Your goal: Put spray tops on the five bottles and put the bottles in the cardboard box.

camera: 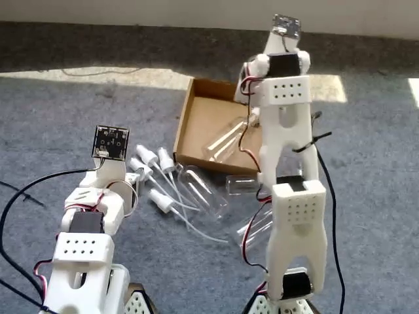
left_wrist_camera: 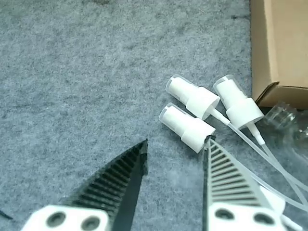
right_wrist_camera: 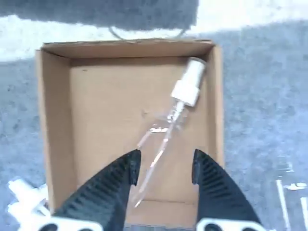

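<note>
White spray tops with long dip tubes lie in a cluster on the grey carpet, just left of the cardboard box. My left gripper is open low over them, one fingertip touching the nearest top. Clear bottles without tops lie in front of the box, one right at its front wall. My right gripper hangs open above the box. Inside the box lies one clear bottle with its spray top fitted.
The right arm stretches over the box's right side. More clear bottles lie beside its base. A black cable runs across the carpet at the left. The box's corner is close to the tops.
</note>
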Tool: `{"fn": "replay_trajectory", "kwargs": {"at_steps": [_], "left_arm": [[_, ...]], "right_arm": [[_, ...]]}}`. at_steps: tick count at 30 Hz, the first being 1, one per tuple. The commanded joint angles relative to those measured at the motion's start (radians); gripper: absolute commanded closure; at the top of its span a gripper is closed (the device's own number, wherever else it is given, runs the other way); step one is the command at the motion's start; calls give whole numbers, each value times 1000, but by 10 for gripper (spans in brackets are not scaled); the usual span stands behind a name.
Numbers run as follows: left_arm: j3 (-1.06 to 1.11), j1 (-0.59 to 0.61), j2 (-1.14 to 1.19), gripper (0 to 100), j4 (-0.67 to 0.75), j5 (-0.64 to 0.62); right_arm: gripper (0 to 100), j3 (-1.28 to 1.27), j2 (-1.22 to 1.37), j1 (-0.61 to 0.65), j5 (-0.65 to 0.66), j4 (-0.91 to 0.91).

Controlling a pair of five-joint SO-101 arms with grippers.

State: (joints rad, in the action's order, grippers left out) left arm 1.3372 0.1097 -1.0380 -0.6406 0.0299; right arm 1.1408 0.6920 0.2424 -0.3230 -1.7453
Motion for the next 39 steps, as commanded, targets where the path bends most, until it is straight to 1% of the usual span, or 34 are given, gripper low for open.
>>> {"fn": "replay_trajectory", "kwargs": {"at_steps": [1,4,6,11,14,15,18,20,26,36,39], "left_arm": [[-4,-13,-12,818,20,-2],[-4,-12,-12,818,20,-2],[-4,-12,-12,818,20,-2],[-2,-16,-12,818,20,-2],[-2,-16,-12,818,20,-2],[-2,-16,-12,818,20,-2],[-2,-16,-12,818,20,-2],[-2,-16,-12,818,20,-2],[-2,-16,-12,818,20,-2],[-2,-16,-12,818,18,-2],[-2,-16,-12,818,18,-2]], "right_arm": [[850,38,-61,65,-84,30],[849,-39,-18,50,-198,50],[837,-65,28,28,-247,51],[711,-36,147,13,-259,88],[700,-1,196,18,-261,117],[700,19,208,19,-279,127],[700,87,237,12,-411,128],[700,127,257,8,-465,128],[700,228,312,8,-471,128],[702,240,469,8,-471,119],[760,240,484,7,-471,120]]}}
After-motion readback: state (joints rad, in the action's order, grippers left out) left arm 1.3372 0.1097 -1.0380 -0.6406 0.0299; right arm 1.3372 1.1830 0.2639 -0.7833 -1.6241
